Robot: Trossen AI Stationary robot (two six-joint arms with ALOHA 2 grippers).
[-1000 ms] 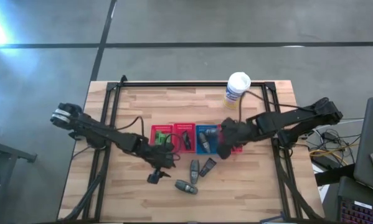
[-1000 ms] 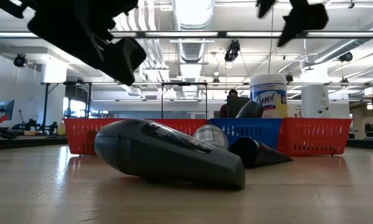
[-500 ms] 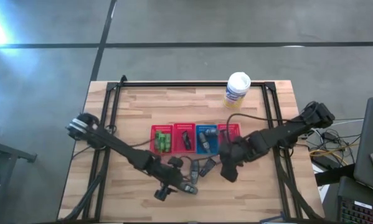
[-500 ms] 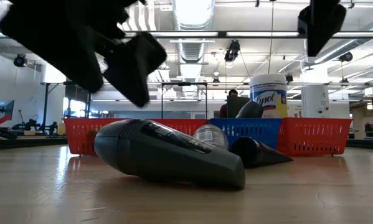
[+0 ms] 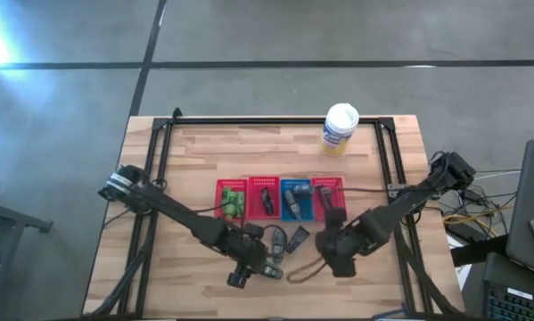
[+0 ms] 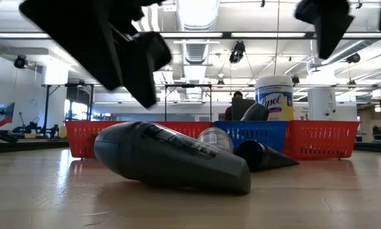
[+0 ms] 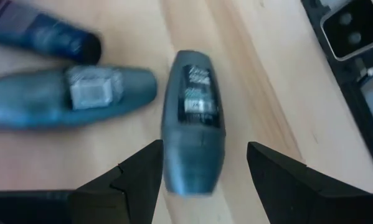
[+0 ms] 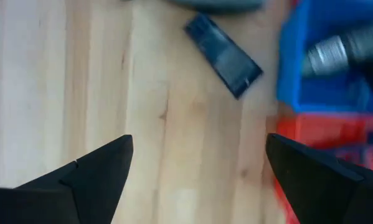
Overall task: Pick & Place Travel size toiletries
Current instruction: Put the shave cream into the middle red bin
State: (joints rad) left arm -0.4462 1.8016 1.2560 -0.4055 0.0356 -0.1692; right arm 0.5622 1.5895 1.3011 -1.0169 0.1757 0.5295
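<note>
A grey oval tube [image 7: 192,124] lies flat on the wood, lengthwise between the open fingers of my left gripper [image 7: 203,147]; I cannot tell that they touch it. In the high view this tube [image 5: 268,267] is near the table's front, with my left gripper [image 5: 254,267] at its left end. A second grey tube [image 5: 278,239] and a dark packet [image 5: 298,239] lie just beyond. My right gripper [image 5: 332,255] hovers open over bare wood to their right, with the dark packet [image 8: 223,53] ahead of it. The low view shows the near tube [image 6: 171,159] on its side.
Several small mesh baskets stand in a row mid-table: a red one [image 5: 222,198] with green pieces, a red one [image 5: 258,198] with black sticks, a blue one [image 5: 284,198] with a grey tube, a red one [image 5: 329,187]. A white canister [image 5: 340,129] stands at the far edge.
My right gripper has moved from over the baskets toward the near edge, past the dark packet. My left gripper has travelled toward the near edge and to the right, coming down around the near grey tube. The tubes and packet have stayed where they were.
</note>
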